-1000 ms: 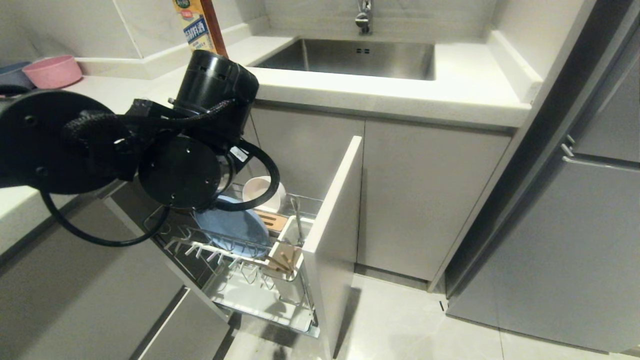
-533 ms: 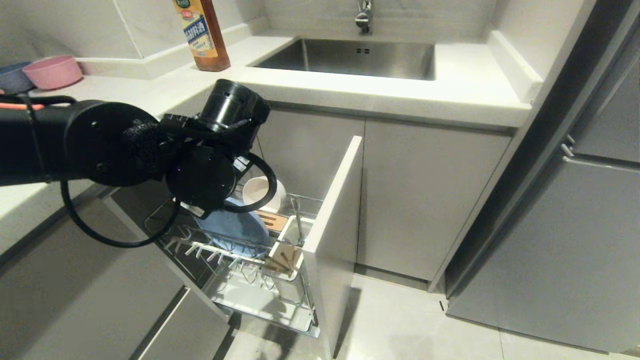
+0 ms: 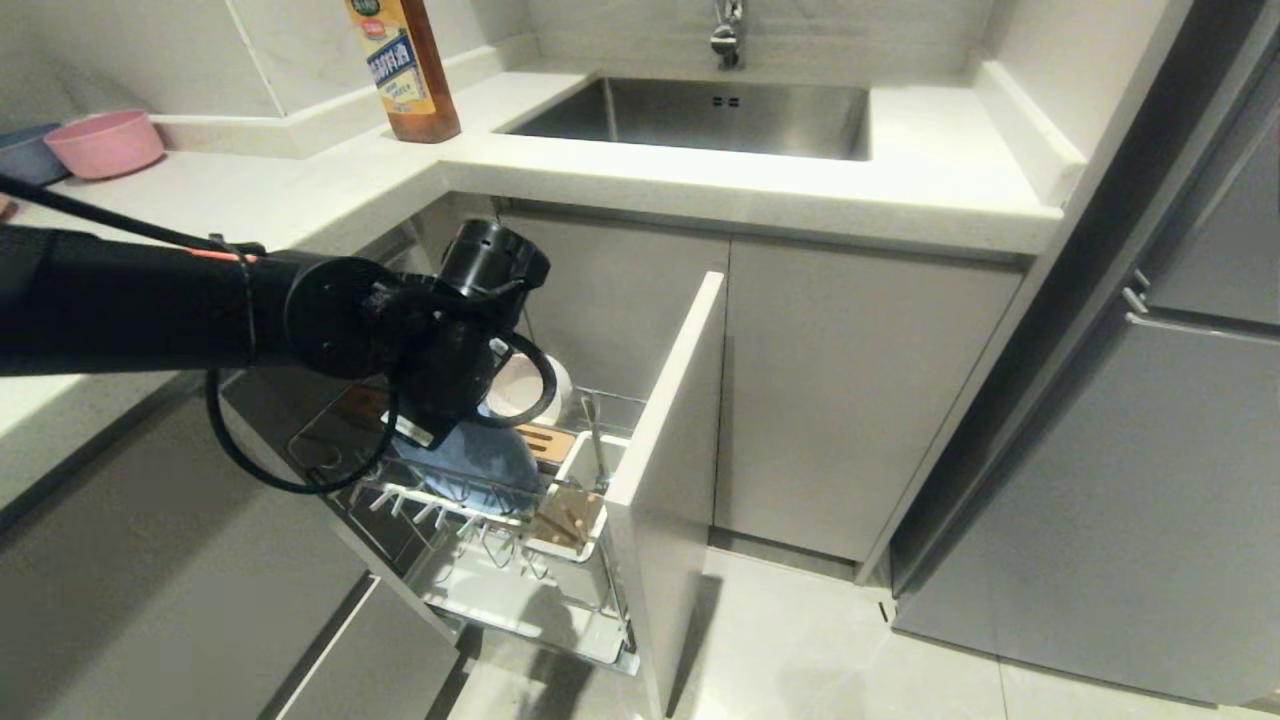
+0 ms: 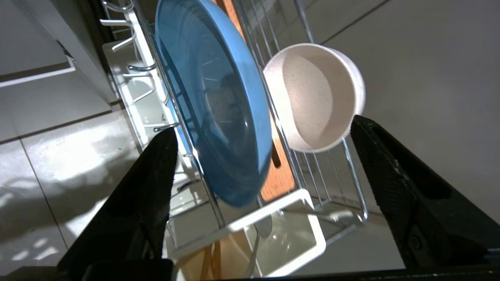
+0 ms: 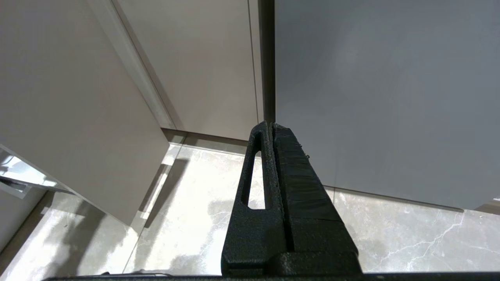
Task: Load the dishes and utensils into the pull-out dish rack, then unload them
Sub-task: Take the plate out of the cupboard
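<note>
The pull-out dish rack (image 3: 452, 500) stands drawn out of the cabinet. In it a light-blue plate (image 3: 480, 462) stands on edge between the prongs, and a cream bowl (image 3: 522, 385) lies on its side behind it. The spoon (image 3: 595, 440) and chopsticks (image 3: 567, 520) stand in the white utensil cup (image 3: 575, 470). My left gripper (image 4: 262, 127) hovers over the rack, open and holding nothing. In its wrist view the plate (image 4: 211, 97) and bowl (image 4: 312, 93) lie beyond the fingers. My right gripper (image 5: 271, 125) is shut, parked and roughly level.
The rack's pale front panel (image 3: 660, 440) stands to the right of the basket. A wooden block (image 4: 279, 175) lies between plate and bowl. On the counter are a sauce bottle (image 3: 405, 70), a pink bowl (image 3: 105, 142) and the sink (image 3: 700, 115).
My left arm has dropped from counter height and reached down and forward over the rack, uncovering the bottle. Plate, bowl and utensils have not moved.
</note>
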You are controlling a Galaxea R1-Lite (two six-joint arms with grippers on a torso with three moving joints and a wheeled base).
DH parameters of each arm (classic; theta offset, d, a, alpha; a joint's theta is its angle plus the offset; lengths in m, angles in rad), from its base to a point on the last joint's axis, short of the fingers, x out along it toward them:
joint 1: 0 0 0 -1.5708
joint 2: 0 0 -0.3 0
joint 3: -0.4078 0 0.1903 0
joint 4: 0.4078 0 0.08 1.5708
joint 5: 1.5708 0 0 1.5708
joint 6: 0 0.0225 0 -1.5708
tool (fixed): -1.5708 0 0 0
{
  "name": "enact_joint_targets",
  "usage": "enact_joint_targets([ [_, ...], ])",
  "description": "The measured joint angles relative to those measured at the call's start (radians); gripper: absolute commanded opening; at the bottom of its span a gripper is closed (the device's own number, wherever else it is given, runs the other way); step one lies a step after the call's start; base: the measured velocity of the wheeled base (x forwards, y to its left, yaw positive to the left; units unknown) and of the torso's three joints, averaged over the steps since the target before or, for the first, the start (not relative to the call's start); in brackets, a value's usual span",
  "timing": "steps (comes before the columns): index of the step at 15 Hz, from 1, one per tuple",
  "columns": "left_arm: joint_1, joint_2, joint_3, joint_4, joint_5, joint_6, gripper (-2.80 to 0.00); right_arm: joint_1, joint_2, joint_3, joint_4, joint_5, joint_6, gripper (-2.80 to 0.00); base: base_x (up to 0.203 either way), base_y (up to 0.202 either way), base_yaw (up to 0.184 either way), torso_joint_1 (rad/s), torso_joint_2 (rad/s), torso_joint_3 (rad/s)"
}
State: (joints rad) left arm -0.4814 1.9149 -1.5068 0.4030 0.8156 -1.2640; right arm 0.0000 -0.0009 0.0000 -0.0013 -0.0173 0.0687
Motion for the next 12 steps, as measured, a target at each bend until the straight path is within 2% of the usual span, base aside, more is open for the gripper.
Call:
enact_joint_targets([
  [4, 0.042, 0.050, -0.002, -0.032, -0.056, 0.001, 0.00, 0.000, 0.000, 0.000, 0.000, 0.000, 0.000, -2.80, 0.000, 0.000, 0.000, 0.000, 0.00, 0.000],
  [12, 0.086, 0.127, -0.018, -0.071, -0.061, 0.004, 0.00, 0.000, 0.000, 0.000, 0.000, 0.000, 0.000, -2.80, 0.000, 0.000, 0.000, 0.000, 0.00, 0.000],
])
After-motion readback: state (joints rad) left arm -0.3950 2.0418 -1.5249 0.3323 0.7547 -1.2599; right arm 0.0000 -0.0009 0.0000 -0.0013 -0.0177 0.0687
